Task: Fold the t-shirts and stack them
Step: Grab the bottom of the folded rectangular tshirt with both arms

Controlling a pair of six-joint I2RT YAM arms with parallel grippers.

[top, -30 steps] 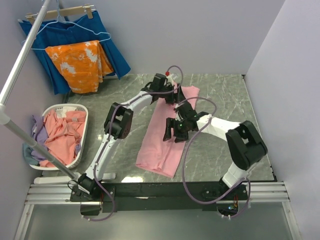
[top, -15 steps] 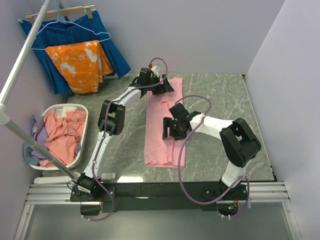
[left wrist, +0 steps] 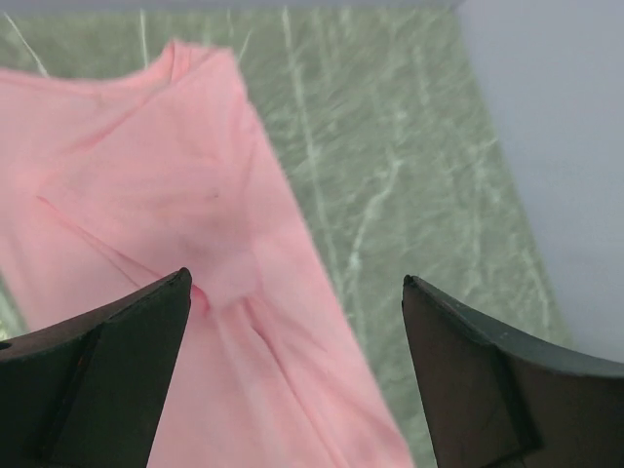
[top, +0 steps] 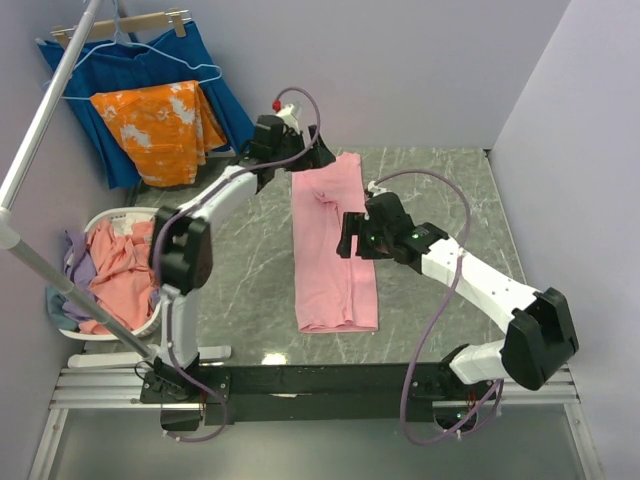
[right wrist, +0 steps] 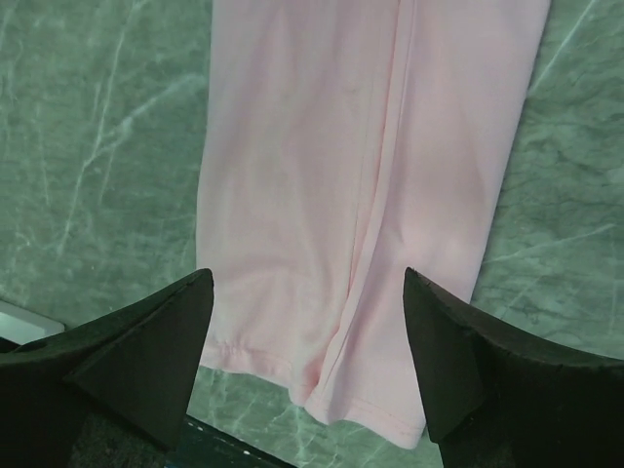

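1. Cloth: the light pink cotton t-shirt is soft and matte, folded into a long narrow strip with lengthwise creases. It lies flat at frame centre on the green marbled tabletop.
2. The left gripper has its jaws wide and empty, over the strip's upper end by the folded-in sleeve.
3. The right gripper has its jaws wide and empty, over the strip's right edge at mid-length.
4. Room: bare tabletop on both sides of the strip. The white oval plastic basket, holding a salmon-pink t-shirt, sits far left, well apart.
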